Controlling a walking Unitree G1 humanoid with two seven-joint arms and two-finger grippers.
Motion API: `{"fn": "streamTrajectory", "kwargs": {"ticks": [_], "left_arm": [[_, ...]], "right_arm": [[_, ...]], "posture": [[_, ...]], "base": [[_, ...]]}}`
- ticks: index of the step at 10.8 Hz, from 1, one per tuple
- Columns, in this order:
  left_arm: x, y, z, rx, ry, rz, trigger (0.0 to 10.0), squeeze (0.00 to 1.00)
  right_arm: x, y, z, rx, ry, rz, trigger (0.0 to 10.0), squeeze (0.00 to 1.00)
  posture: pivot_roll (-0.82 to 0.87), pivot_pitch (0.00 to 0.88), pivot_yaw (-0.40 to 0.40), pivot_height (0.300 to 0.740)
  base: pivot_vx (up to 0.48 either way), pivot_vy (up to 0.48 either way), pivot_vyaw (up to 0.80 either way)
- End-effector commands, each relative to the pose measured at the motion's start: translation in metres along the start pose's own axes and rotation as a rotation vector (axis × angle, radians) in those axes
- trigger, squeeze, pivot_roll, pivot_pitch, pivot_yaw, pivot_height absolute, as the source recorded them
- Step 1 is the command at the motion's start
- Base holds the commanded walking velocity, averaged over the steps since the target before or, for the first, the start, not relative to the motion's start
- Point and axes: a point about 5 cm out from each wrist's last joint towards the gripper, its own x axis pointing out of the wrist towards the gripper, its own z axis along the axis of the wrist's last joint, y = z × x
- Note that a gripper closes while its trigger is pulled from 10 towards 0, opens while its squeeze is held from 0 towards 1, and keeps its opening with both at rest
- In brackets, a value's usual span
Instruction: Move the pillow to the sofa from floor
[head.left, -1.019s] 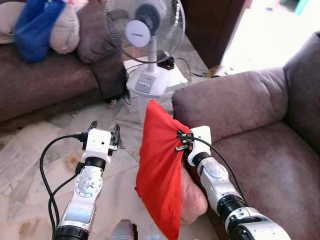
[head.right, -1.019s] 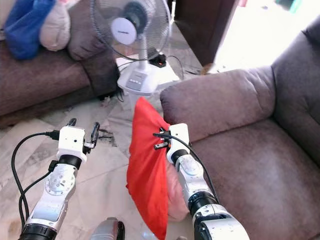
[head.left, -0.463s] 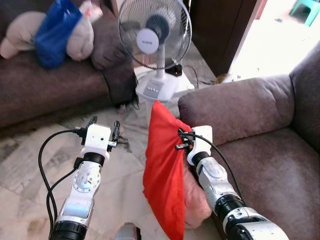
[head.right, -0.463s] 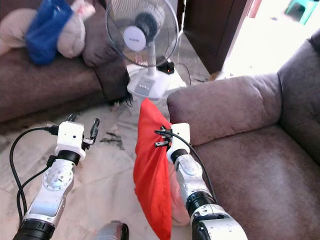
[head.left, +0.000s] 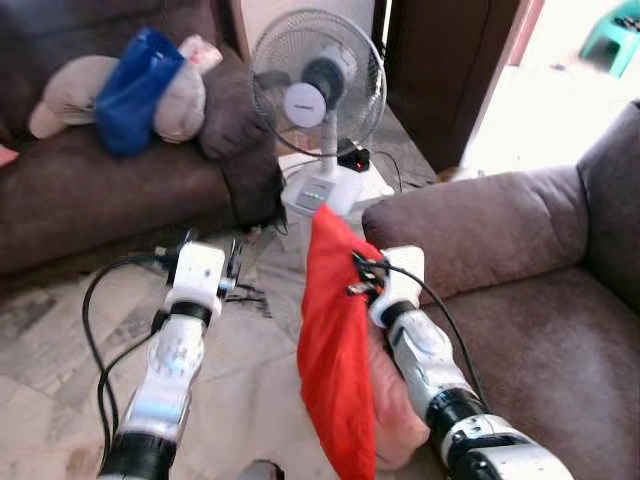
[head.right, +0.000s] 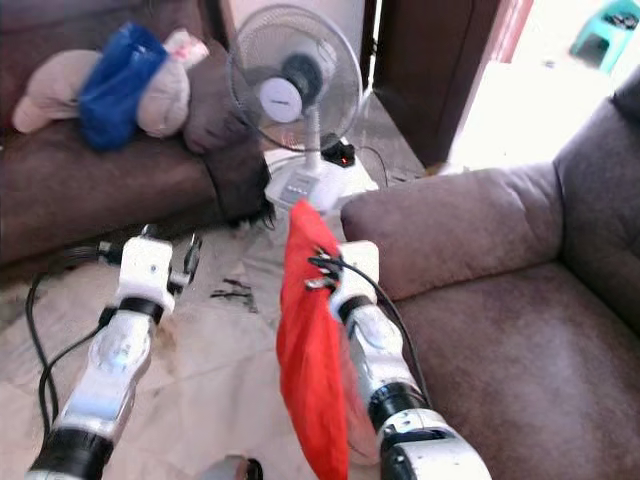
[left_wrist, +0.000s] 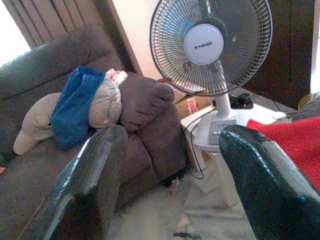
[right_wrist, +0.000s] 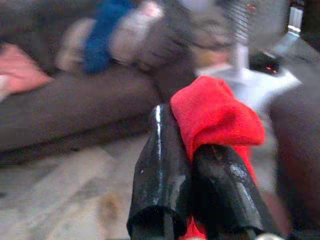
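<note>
You are mid-carry: your right gripper (head.left: 362, 283) is clamped on the red pillow (head.left: 335, 350), your left gripper (head.left: 205, 250) spread empty. Next, swing it left towards the far sofa and release.

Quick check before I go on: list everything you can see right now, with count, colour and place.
pillow: 1, red, hanging from the right gripper beside the near sofa's arm
near sofa: 1, brown-grey, on the right
far sofa: 1, dark brown, upper left
cushions: beige, on the far sofa
blue cloth: 1, over the cushions
fan: 1, white, between the sofas
floor: marble tiles
left gripper: open, empty
right gripper: shut on the pillow
</note>
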Motion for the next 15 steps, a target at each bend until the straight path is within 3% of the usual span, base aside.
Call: {"fn": "streamTrajectory", "kwargs": {"ticks": [1,3,4,6,9,11,13,15], "left_arm": [[0.0,0.001,-0.002,0.004,0.002,-0.006,10.0,0.0],[0.001,0.001,-0.001,0.002,-0.007,0.0,10.0,0.0],[0.0,0.003,-0.002,0.0,-0.006,0.007,10.0,0.0],[-0.003,0.006,-0.004,-0.004,-0.008,0.027,10.0,0.0],[-0.006,0.004,-0.007,-0.009,0.003,0.017,10.0,0.0],[-0.008,0.003,-0.009,-0.016,0.014,0.011,10.0,0.0],[-0.012,0.004,-0.011,-0.018,0.026,0.02,10.0,0.0],[-0.016,0.004,-0.013,-0.021,0.034,0.027,10.0,0.0]], "right_arm": [[0.015,0.013,0.038,-0.04,-0.152,0.105,10.0,0.0],[0.015,0.029,0.041,0.062,-0.158,0.32,10.0,0.0],[0.012,0.041,0.043,0.159,-0.162,0.49,10.0,0.0],[0.006,0.052,0.05,0.302,-0.199,0.65,10.0,0.0],[-0.006,0.054,0.039,0.29,-0.132,0.762,10.0,0.0],[-0.005,0.045,0.034,0.29,-0.105,0.699,10.0,0.0],[0.006,0.024,0.021,0.146,0.004,0.391,10.0,0.0],[0.006,0.001,0.021,0.097,0.016,0.181,10.0,0.0]], "posture": [[0.11,0.0,0.018,0.74],[0.12,0.0,0.009,0.74],[0.12,0.0,0.004,0.74],[0.13,0.0,-0.008,0.74],[0.13,0.0,-0.013,0.74],[0.13,0.0,-0.016,0.74],[0.13,0.001,-0.023,0.74],[0.13,0.02,-0.026,0.74]], "base": [[0.0,0.0,0.0],[0.0,0.0,0.0],[0.0,0.0,0.0],[0.0,0.0,0.0],[0.0,0.0,0.0],[0.0,0.0,0.0],[0.0,0.0,0.0],[0.0,0.0,0.0]]}}
